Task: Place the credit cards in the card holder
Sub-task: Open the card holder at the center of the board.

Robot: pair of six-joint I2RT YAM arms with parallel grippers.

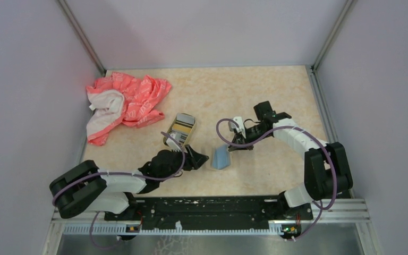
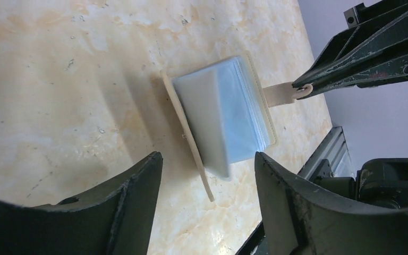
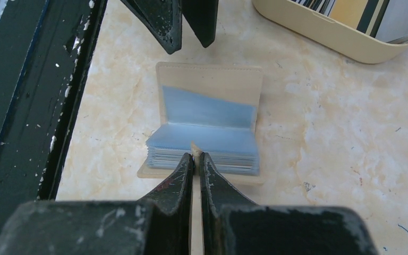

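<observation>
The card holder [image 1: 220,158] is a tan folder with pale blue clear sleeves, held open above the table [image 1: 255,95]. My right gripper [image 3: 196,156] is shut on the tan strap tab [image 2: 279,94] at its far edge. The sleeves [image 3: 208,109] fan upward. My left gripper [image 2: 207,155] is open just short of the holder [image 2: 228,114], and its fingertips [image 3: 172,32] flank the near cover edge without touching it. The credit cards [image 3: 350,10] stand on edge inside a cream tin [image 1: 182,127] just beyond my left gripper [image 1: 204,158].
A pink and white cloth [image 1: 125,103] lies crumpled at the back left. The black base rail [image 1: 207,207] runs along the near edge, close to the holder. Grey walls enclose the table on three sides.
</observation>
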